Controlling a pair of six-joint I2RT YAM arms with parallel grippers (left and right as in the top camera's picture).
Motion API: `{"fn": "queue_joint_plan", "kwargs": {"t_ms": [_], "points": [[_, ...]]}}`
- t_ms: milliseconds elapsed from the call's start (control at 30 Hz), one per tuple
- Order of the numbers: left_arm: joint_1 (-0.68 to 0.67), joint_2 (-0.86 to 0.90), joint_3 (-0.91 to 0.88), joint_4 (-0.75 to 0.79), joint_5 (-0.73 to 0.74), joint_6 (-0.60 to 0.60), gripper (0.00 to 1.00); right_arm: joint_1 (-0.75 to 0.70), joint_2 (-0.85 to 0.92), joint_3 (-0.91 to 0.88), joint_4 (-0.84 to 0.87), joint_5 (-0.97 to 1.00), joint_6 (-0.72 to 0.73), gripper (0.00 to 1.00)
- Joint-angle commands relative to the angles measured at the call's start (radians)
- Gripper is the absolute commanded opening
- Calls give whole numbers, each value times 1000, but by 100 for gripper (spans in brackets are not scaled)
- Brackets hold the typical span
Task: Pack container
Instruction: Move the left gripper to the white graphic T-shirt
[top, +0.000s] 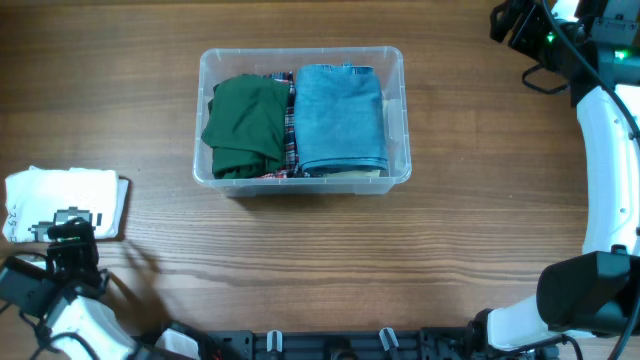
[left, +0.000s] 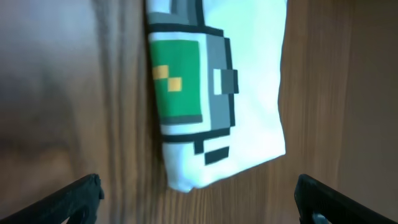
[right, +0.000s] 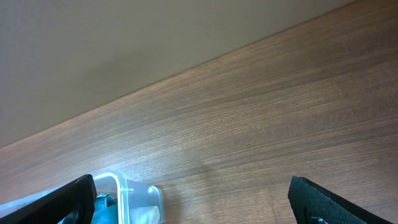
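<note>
When looking upper centre on surface (top: 300, 260), see container (top: 403, 110) holding green garment (top: 245, 125), plaid cloth (top: 291, 130), denim (top: 340, 115). Note left pincer (left: 198, 186) wide, empty, above white printed shirt (left: 249, 93) lower left; right pincer (right: 191, 185) wide, empty, upper right.

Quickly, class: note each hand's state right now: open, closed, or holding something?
Left hand: open, holding nothing, by the white printed cloth.
Right hand: open, holding nothing.

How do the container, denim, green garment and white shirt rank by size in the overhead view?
1. Largest is the container.
2. Then the denim.
3. The green garment and white shirt look too alike to rank; the left hand partly hides the shirt.
</note>
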Motion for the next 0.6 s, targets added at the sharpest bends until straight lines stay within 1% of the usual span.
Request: {"fn": "queue_joint_plan", "kwargs": {"t_ms": [0,100,200,333,433,567], "points": [[10,99,-6,84,98,34,99,2,11,-6,3,7,6,100],[38,137,-6,113,108,34,99,2,11,-6,2,7,7,100],[95,174,-6,135,141,43,100,2,11,-6,3,7,7,100],[188,248,-6,212,257,92,100,2,11,-6,2,7,7,100],[197,303,-6,274,312,107,100,2,11,-6,3,7,7,100],[197,381,-6,322,317,109,100,2,11,-6,2,7,6,100]]}}
